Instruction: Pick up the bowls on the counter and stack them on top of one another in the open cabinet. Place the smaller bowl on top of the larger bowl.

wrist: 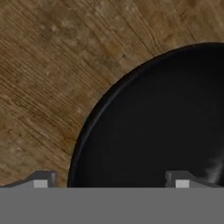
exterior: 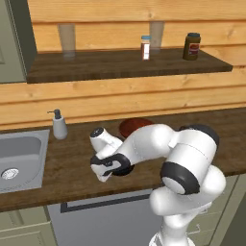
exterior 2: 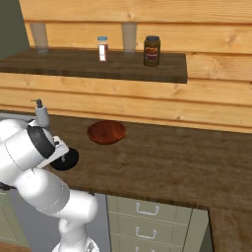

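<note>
The small glossy black bowl (wrist: 166, 127) (exterior 2: 66, 160) sits on the dark wood-grain counter (wrist: 48, 74) (exterior 2: 162, 157) near its front edge. My gripper (wrist: 111, 180) hangs low right over it, open. One fingertip (wrist: 41, 179) stands outside the bowl's rim and the other inside, over its dark hollow. In the left base view my hand (exterior: 109, 166) covers most of the black bowl. The wide reddish-brown bowl (exterior: 134, 126) (exterior 2: 106, 132) lies farther back on the counter, apart from the black one. Above runs the long open shelf (exterior: 120, 65) (exterior 2: 98, 66).
On the shelf stand a spice jar (exterior: 145, 47) (exterior 2: 103, 49), a dark jar (exterior: 191, 46) (exterior 2: 152, 50) and two glasses (exterior: 67, 41). A soap dispenser (exterior: 59, 126) stands beside the steel sink (exterior: 19, 153) to the left. A grey-green cabinet (exterior: 14, 38) closes the shelf's left end.
</note>
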Controlling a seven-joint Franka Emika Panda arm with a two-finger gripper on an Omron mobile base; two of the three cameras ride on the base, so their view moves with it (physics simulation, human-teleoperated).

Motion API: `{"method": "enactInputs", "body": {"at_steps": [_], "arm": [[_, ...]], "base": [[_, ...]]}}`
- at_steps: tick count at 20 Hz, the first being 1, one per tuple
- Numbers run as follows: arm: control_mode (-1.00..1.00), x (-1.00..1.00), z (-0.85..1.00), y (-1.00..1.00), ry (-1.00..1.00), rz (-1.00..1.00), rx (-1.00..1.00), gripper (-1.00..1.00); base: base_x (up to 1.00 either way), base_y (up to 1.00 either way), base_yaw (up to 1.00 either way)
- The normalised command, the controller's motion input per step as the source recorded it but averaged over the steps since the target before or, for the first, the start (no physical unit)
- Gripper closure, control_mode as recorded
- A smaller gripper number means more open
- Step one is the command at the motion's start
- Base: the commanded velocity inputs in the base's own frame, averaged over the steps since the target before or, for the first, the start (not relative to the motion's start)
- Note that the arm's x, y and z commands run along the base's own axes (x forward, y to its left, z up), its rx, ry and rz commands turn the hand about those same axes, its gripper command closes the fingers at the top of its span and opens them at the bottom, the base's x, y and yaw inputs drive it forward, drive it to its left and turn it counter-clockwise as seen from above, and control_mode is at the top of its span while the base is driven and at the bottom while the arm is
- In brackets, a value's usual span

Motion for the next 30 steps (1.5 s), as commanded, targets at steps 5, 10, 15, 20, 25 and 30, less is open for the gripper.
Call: {"method": "enactInputs", "body": {"at_steps": [5,10,15,20,25,30], "arm": [[-1.0,0.0,-0.02,-0.04,-0.03,0.02,0.0,1.0],[-1.0,-0.01,0.13,-0.29,-0.14,0.13,-0.01,1.0],[-1.0,-0.01,0.73,-0.66,-0.36,0.28,-0.01,1.0],[-1.0,0.28,0.78,-0.77,-0.32,0.31,-0.03,1.0],[-1.0,1.0,0.36,-0.63,0.03,0.11,0.02,1.0],[-1.0,0.97,-0.01,-0.38,0.12,0.0,0.06,1.0]], "base": [[0.0,0.0,0.0],[0.0,0.0,0.0],[0.0,0.0,0.0],[0.0,0.0,0.0],[0.0,0.0,0.0],[0.0,0.0,0.0]]}}
